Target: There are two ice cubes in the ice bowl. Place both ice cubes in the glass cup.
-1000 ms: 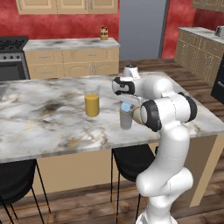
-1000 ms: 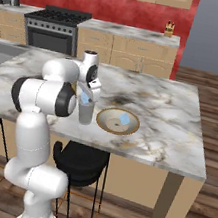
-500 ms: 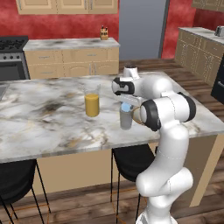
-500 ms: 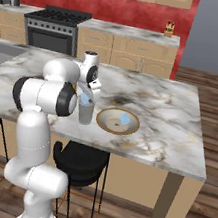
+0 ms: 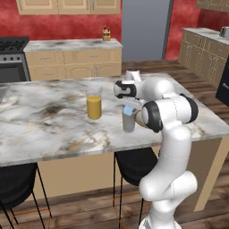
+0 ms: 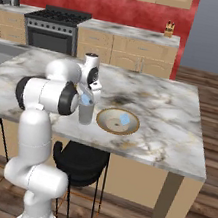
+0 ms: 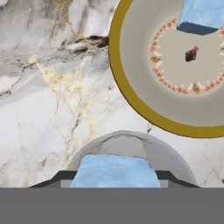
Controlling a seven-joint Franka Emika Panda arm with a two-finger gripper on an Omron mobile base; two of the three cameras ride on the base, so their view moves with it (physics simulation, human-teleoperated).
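Note:
My gripper (image 6: 86, 97) hangs just above the glass cup (image 6: 85, 115), shut on one pale-blue ice cube (image 6: 86, 100). In the hand view that ice cube (image 7: 114, 170) sits between the dark fingertips (image 7: 60, 176), right over the cup's grey rim (image 7: 127, 139). The second ice cube (image 7: 202, 15) lies in the ice bowl (image 7: 127, 97), which stands to the right of the cup on the marble counter. From the right base, the ice bowl (image 6: 104, 124) shows its cube (image 6: 124, 119) inside. From the left base, the gripper (image 5: 129, 108) is over the glass cup (image 5: 129, 124).
A taller glass of orange juice (image 5: 94, 104) stands on the counter left of the cup. The marble island's front edge (image 6: 124, 152) runs just before the cup and bowl. Black stools (image 5: 134, 165) sit under the counter. A stove (image 6: 56, 30) is at the back wall.

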